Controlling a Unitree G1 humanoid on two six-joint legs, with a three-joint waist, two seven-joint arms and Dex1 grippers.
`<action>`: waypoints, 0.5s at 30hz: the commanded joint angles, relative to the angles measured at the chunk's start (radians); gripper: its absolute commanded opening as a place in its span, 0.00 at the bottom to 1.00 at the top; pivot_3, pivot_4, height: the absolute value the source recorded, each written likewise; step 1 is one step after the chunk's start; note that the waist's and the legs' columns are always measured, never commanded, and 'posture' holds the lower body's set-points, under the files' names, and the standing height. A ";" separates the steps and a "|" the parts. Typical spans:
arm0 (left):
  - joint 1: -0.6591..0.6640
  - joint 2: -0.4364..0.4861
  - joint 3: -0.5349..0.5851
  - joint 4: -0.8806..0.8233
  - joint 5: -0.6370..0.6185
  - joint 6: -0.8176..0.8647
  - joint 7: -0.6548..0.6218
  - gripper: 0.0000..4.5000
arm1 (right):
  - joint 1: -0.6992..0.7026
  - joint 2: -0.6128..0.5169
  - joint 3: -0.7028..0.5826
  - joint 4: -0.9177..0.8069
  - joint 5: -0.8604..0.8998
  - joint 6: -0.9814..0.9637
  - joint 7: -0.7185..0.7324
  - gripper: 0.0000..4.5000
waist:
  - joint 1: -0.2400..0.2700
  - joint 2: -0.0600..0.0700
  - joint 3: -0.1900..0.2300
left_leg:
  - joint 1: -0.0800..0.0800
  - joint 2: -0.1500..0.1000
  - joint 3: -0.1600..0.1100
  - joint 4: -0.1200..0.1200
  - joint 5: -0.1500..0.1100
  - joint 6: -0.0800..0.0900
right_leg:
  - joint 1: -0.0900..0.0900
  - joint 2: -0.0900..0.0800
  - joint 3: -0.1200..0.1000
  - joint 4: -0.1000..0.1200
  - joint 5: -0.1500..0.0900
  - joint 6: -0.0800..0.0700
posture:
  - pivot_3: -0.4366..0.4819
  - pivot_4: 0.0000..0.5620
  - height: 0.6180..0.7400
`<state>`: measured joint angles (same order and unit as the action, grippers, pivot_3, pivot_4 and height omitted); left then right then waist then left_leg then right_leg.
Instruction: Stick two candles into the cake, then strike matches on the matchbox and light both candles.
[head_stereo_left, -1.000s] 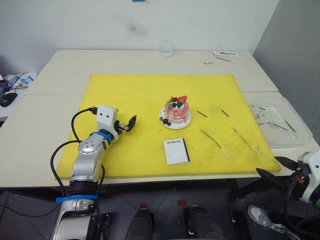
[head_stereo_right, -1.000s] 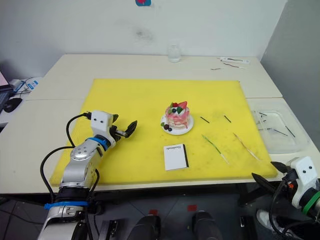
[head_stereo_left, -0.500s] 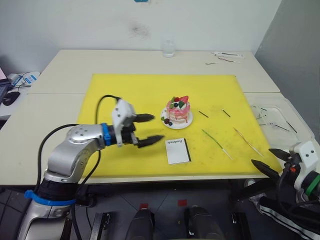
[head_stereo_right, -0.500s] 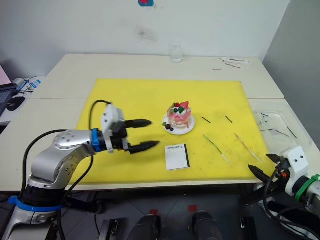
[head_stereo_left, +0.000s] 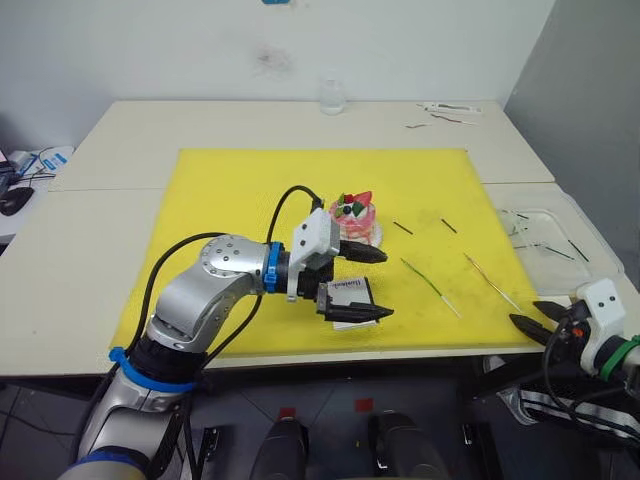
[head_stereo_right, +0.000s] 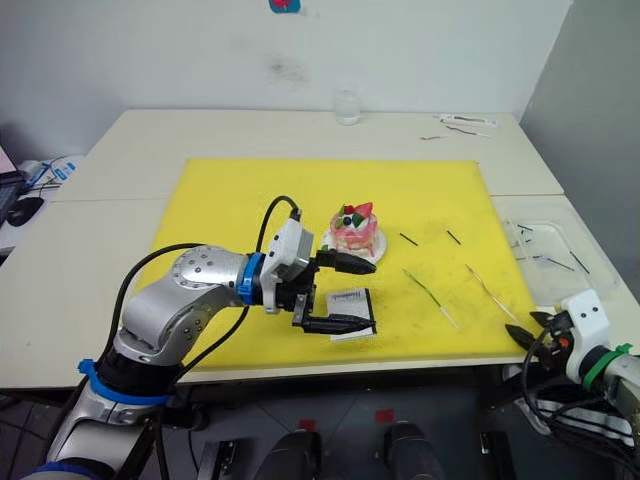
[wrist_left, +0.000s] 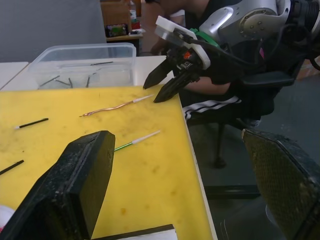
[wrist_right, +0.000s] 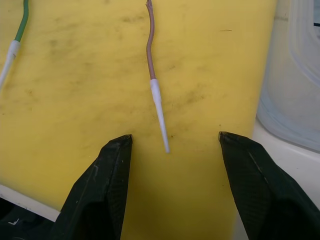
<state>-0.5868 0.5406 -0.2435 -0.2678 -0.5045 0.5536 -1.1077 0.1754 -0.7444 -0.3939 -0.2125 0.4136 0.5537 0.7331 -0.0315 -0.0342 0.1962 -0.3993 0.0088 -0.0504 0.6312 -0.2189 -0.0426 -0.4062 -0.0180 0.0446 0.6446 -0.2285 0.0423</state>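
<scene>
A clear glass (head_stereo_left: 334, 97) stands behind the yellow mat (head_stereo_left: 240, 190); a plastic tray (head_stereo_left: 545, 255) sits beside it

A pale cream table (head_stereo_left: 130, 150) made of several joined tops stands against a plain white wall (head_stereo_left: 150, 45), with a grey wall panel (head_stereo_left: 590, 90) closing off the far right side. A yellow mat (head_stereo_left: 260, 190) covers the middle of the table, a small clear glass (head_stereo_left: 333, 96) stands near its back edge, and a clear plastic tray (head_stereo_left: 570, 255) sits at its right end. Below the front edge lies a dark grey floor (head_stereo_left: 330, 400).
</scene>
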 joint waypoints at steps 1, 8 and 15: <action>-0.014 -0.010 -0.001 -0.009 0.005 -0.029 -0.013 1.00 | -0.019 -0.015 0.006 0.007 -0.004 -0.007 0.011 0.63 | 0.000 0.000 0.000 | 0.000 0.000 0.000 0.000 0.000 0.000 | 0.000 0.000 0.000 0.000 0.000 0.000 | 0.48 0.27 1.00; -0.002 -0.009 0.003 -0.014 0.010 -0.028 -0.010 1.00 | -0.008 -0.014 0.014 0.009 0.005 -0.003 0.043 0.18 | 0.000 0.000 0.000 | 0.000 0.000 0.000 0.000 0.000 0.000 | 0.000 0.000 0.000 0.000 0.000 0.000 | 0.48 0.27 1.00; 0.023 -0.021 0.003 -0.010 0.021 -0.041 0.004 1.00 | -0.007 -0.011 0.002 0.008 0.020 -0.015 0.065 0.01 | 0.001 0.000 0.000 | 0.000 0.000 0.000 0.000 0.000 0.000 | 0.000 0.000 0.000 0.000 0.000 0.000 | 0.48 0.27 1.00</action>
<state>-0.5657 0.5284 -0.2490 -0.2639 -0.4847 0.5325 -1.1105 0.1650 -0.7468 -0.3805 -0.1955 0.4189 0.5475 0.7824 -0.0305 -0.0342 0.1962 -0.3996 0.0089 -0.0506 0.6311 -0.2189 -0.0427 -0.4061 -0.0181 0.0445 0.6443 -0.2285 0.0423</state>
